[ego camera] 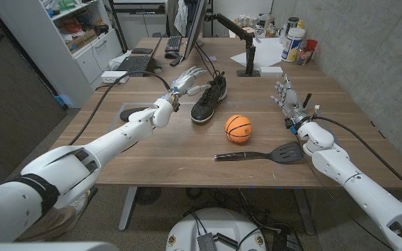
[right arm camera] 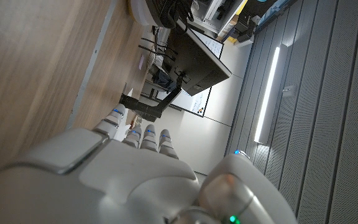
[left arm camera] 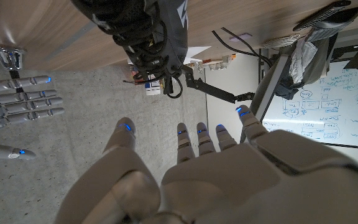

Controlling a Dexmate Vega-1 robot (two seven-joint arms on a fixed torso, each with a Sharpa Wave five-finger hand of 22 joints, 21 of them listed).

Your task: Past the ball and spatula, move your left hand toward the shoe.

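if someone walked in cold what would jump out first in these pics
The orange ball at the table's middle draws the eye first, with the black spatula lying just in front of it. Next is the left hand, fingers spread, reaching out beside the black shoe. The right hand stands open, apart from them, on the table's right side.

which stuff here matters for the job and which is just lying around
Job: shoe, ball, spatula, left hand.
Lying about: keyboard, white bottle, laptop, monitor arm.
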